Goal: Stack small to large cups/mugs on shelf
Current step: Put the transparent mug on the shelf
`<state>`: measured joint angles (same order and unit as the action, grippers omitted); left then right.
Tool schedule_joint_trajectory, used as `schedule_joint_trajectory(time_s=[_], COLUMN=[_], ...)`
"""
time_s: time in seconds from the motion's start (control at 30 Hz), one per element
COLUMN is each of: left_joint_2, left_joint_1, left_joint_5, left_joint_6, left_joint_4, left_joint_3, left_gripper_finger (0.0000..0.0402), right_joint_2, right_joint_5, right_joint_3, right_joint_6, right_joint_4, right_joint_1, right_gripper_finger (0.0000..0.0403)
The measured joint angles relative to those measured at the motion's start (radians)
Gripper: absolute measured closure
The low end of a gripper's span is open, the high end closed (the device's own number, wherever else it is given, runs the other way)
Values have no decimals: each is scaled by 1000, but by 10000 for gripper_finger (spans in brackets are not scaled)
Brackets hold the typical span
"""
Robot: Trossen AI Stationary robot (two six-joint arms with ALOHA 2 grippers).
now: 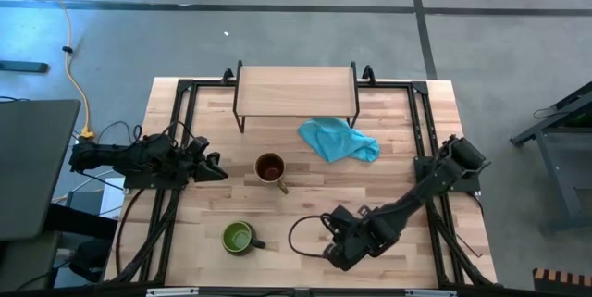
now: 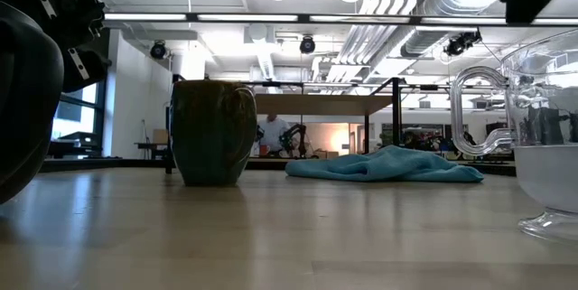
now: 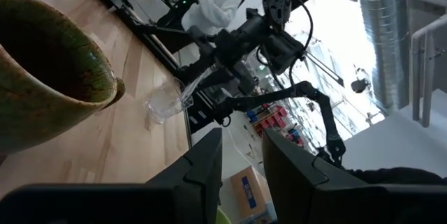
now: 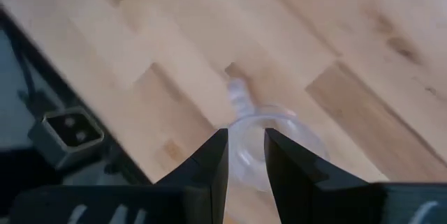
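Observation:
The small clear glass cup (image 2: 546, 136) stands near the table's front edge with my right gripper (image 1: 335, 246) part open above it. The tan-brown mug (image 1: 270, 169) sits upright on the tabletop at mid-table, its handle toward the near right. The dark mug with a green inside (image 1: 239, 237) stands upright near the front. At the far edge the shelf (image 1: 296, 84) stands on black legs. My left gripper (image 1: 215, 167) waits level, left of the tan-brown mug, its fingers (image 3: 209, 168) a narrow gap apart with nothing between them. My right gripper has nothing in the gap between its two fingers, which come steeply from above. The cup's handle (image 4: 237, 95) points away from the fingers. In the low view its foot (image 2: 551, 227) is at the tabletop; whether it touches, I cannot tell.
A crumpled blue cloth (image 1: 338, 140) lies on the table just in front of the shelf's right end. Black frame rails run along the table's left and right sides. Bare wood lies between the two mugs and the shelf.

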<state>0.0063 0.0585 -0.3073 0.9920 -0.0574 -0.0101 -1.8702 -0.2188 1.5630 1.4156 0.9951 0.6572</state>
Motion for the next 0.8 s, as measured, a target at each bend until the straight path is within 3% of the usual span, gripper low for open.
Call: schedule_joint_trajectory(time_s=[0.13,0.27,0.5,0.8], left_joint_2=[0,0,0,0], left_joint_1=[0,0,0,0], left_joint_5=[0,0,-11,-11], left_joint_6=[4,7,1,0], left_joint_4=[0,0,0,-1], left_joint_3=[0,0,0,0], left_gripper_finger=[311,311,311,311], right_joint_2=[0,0,0,0], right_joint_5=[-6,56,76,123], right_joint_3=[77,127,143,121], right_joint_6=[137,335,583,622], right_joint_4=[180,308,271,263], right_joint_1=[11,37,81,84], right_gripper_finger=[320,320,320,320])
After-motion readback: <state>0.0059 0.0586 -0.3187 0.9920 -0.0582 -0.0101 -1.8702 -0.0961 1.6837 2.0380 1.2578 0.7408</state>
